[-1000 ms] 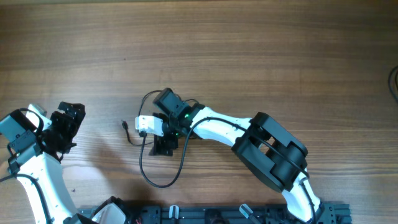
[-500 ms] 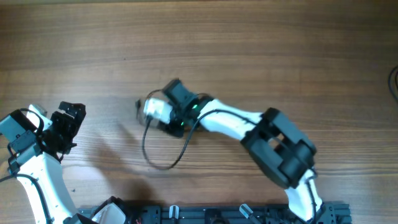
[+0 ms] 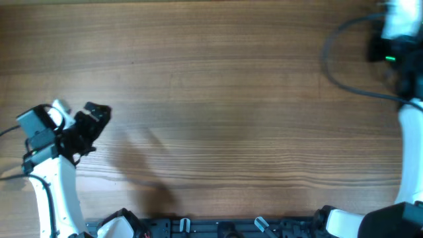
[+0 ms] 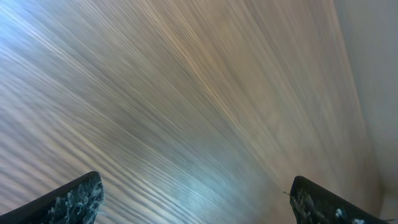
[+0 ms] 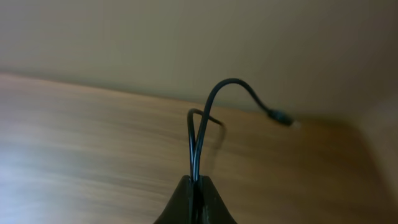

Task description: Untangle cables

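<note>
Hanging in a loop from your right gripper (image 5: 196, 186), the thin black cable (image 5: 198, 140) is at the far right corner of the brown wooden table (image 3: 218, 99). The jaws pinch it tightly. Your left gripper (image 4: 199, 205) is wide apart and holds nothing, near the left edge.

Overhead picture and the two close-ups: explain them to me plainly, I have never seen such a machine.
Two white-and-black robot arms work at a brown wooden table. The overhead picture looks straight down: left arm at lower left, right arm at the far right edge. The other pictures come from a camera on each wrist. The left arm's fingers stand apart, holding nothing. The right arm's fingers are shut on a thin black cable; its small plug sticks out free.
</note>
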You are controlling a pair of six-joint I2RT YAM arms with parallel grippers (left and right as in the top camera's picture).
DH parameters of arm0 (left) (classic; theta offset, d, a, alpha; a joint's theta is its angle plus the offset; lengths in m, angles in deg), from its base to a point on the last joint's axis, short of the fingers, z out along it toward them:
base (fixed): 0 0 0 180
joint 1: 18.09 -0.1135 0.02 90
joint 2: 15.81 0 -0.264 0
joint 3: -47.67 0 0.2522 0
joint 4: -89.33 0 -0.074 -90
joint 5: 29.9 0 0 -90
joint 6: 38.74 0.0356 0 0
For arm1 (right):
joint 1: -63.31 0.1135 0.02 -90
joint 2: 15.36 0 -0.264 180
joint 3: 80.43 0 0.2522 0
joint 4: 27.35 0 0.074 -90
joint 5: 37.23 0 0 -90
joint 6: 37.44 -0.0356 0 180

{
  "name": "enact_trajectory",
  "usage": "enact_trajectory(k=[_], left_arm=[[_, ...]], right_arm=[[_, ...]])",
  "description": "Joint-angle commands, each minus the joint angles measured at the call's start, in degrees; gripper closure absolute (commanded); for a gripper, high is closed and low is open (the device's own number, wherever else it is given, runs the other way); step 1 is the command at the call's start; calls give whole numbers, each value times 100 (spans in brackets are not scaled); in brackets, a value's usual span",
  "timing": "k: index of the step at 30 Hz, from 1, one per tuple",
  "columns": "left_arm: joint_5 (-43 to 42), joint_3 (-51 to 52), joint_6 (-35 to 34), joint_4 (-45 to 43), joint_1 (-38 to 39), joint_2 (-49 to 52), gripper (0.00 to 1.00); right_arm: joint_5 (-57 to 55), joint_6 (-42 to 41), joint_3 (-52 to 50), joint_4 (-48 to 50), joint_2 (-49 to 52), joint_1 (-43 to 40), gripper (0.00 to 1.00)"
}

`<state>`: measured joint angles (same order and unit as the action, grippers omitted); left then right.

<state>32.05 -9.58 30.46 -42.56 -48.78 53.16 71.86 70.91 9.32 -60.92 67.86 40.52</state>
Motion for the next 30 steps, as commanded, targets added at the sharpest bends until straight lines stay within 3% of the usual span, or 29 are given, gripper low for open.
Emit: enact_trajectory(k=[1, 5, 9, 12, 19, 20, 22, 28, 30], left_arm=[[-85, -79, 109, -129, 1187, -70, 3], [-81, -79, 114, -651, 2879, 85, 4], [-31, -79, 466, -1005, 4120, 424, 3], [7, -79, 564, -1082, 4756, 769, 2], [24, -79, 538, -1340, 5488, 1377, 3], [24, -79, 538, -1353, 5517, 1394, 3], [24, -79, 535, -1364, 5534, 1394, 3], [24, -79, 474, -1320, 5534, 1397, 12], [26, -79, 479, -1152, 5534, 1397, 12]], right_arm=[[160, 61, 17, 420, -179, -1268, 96], [713, -1318, 17, 1786, -44, -2459, 96], [710, -1427, 17, 2940, 507, -2944, 96], [710, -1862, 17, 3235, 1237, -3244, 96], [374, -4577, 17, 3034, 2782, -4299, 95], [378, -4933, 17, 2887, 2887, -4400, 70], [354, -5504, 17, 2444, 3029, -4505, 0], [-365, -7493, 17, -1718, 3064, -4065, 0], [-372, -7222, 15, -2608, 3042, -3851, 0]])
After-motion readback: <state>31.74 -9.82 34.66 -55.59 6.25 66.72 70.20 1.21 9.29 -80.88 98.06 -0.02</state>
